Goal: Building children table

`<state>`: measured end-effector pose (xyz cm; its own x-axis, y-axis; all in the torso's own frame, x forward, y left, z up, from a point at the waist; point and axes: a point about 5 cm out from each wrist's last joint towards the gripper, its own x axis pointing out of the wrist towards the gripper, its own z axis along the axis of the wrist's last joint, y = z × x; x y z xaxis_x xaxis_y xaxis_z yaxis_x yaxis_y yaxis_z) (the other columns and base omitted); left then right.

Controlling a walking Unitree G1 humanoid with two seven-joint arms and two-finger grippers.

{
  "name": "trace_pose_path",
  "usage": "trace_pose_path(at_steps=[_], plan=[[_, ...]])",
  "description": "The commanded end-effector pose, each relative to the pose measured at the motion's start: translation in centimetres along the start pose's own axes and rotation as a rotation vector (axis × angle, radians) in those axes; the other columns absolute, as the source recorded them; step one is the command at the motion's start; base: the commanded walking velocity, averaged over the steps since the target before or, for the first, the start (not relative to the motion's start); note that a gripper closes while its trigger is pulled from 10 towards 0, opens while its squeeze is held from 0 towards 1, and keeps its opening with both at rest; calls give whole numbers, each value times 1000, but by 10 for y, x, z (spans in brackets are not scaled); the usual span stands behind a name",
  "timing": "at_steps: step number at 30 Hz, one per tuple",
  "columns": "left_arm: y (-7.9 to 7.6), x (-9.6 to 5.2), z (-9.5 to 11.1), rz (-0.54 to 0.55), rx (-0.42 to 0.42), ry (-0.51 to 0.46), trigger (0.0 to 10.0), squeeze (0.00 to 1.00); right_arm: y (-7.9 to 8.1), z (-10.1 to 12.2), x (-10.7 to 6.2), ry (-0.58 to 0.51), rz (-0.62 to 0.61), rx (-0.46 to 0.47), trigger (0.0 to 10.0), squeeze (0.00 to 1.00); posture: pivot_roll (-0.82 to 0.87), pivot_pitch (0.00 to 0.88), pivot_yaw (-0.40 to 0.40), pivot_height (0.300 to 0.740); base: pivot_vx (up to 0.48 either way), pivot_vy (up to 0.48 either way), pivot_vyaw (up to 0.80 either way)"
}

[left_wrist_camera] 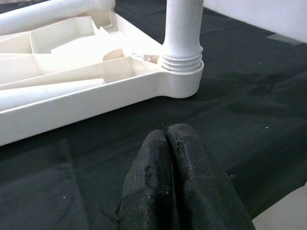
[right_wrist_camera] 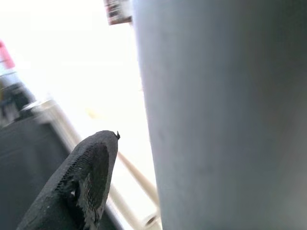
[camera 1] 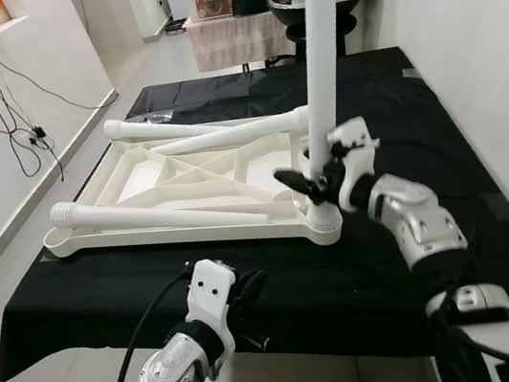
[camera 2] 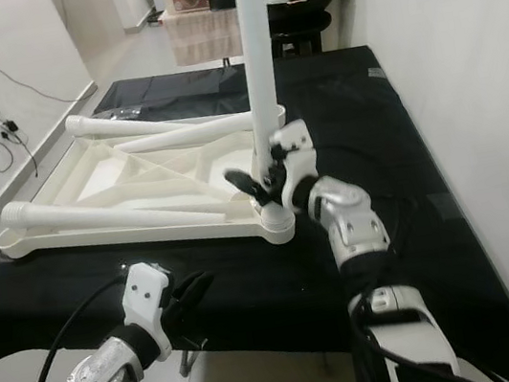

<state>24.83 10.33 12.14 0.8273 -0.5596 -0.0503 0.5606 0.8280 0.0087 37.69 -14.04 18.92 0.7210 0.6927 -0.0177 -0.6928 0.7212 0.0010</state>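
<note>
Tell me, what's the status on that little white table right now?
Right gripper around upright leg in the corner socket of the upturned tabletop. Left gripper shut, low at the table's near edge. Three legs lying loose on the tabletop.

The right arm reaches forward toward twelve o'clock, its right gripper (camera 1: 304, 183) with fingers spread around an upright white leg (camera 1: 320, 54). The left gripper (left_wrist_camera: 168, 187) rests low, fingers pressed together, pointing toward one o'clock.

Head pair looking down over the black-draped table (camera 1: 280, 293); wrist views close on the upright leg (left_wrist_camera: 183, 28).
</note>
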Motion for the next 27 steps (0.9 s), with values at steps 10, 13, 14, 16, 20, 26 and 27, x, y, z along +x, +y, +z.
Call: trace_pose_path(at_steps=[10, 13, 14, 16, 20, 26, 27], plan=[[0, 0, -8, 7, -17, 15, 10000, 0, 10, -12, 15, 134, 295, 3, 0, 0, -38, 0, 36, 740, 0, 0, 0], [0, 1, -7, 4, -25, 12, 10000, 0, 8, -14, 14, 137, 279, 18, 0, 0, -40, 0, 36, 740, 0, 0, 0], [0, 1, -7, 4, -25, 12, 10000, 0, 8, -14, 14, 137, 279, 18, 0, 0, -40, 0, 36, 740, 0, 0, 0], [-2, 1, -7, -2, -36, 6, 10000, 0, 4, -19, 9, 143, 240, 2, 0, 0, -44, 6, 38, 740, 0, 0, 0], [-3, 1, -5, -9, -46, -2, 10000, 0, -3, -22, -3, 107, 199, 16, 0, 0, -58, 18, 39, 740, 0, 0, 0], [-4, 0, -2, -18, -56, -11, 10000, 0, 5, -36, -12, 39, 84, 97, 0, 0, -80, 44, 44, 740, 0, 0, 0], [-4, -1, -2, -18, -53, -13, 10000, 0, 11, -61, -23, 118, -292, 150, 0, 0, -102, 59, 48, 740, 0, 0, 0]])
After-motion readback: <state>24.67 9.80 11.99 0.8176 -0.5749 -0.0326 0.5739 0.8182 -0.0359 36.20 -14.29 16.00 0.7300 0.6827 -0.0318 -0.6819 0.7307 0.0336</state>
